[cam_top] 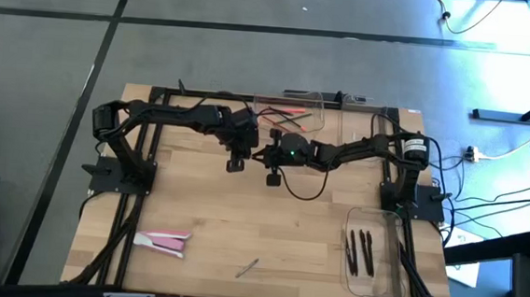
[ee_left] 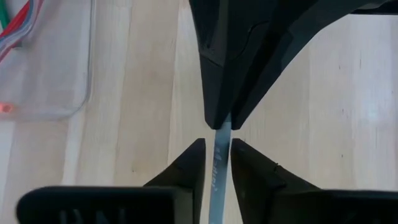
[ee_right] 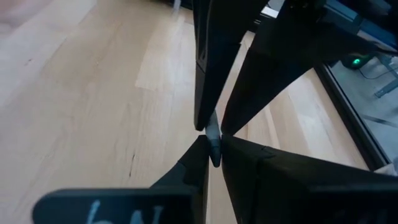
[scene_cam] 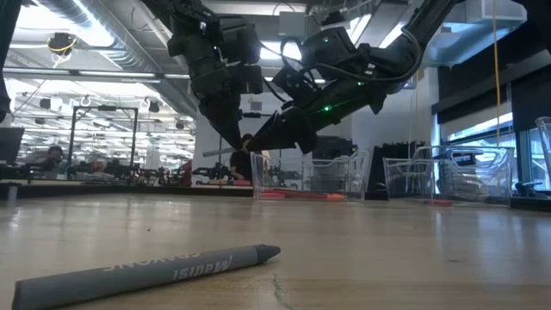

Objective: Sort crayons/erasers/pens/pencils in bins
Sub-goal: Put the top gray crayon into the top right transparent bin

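Note:
A thin grey stick (ee_left: 219, 168) hangs above the middle of the table, where both grippers meet tip to tip. My left gripper (ee_left: 217, 144) points steeply down. The stick runs along between its fingers, which stand close on either side of it, slightly apart. My right gripper (ee_right: 213, 148) comes in from the table's right and is shut on the stick's right end. A grey crayon (cam_top: 247, 267) lies on the table near the front edge, with pink erasers (cam_top: 165, 243) at the front left. One bin (cam_top: 291, 116) at the far edge holds red and green sticks. Another bin (cam_top: 370, 254) holds dark pens. My right gripper pinches the grey stick's right end (ee_right: 213, 134) between its two fingertips (ee_left: 214, 112). It comes from the table's right and slants a little downward. The stick is lifted clear of the table and lies nearly level in the gap between the left fingers.
Black frame bars (cam_top: 143, 149) run along the table's left and right sides and its far edge. Bare wood lies below the grippers and toward the front. A cable (cam_top: 304, 191) loops under the right arm.

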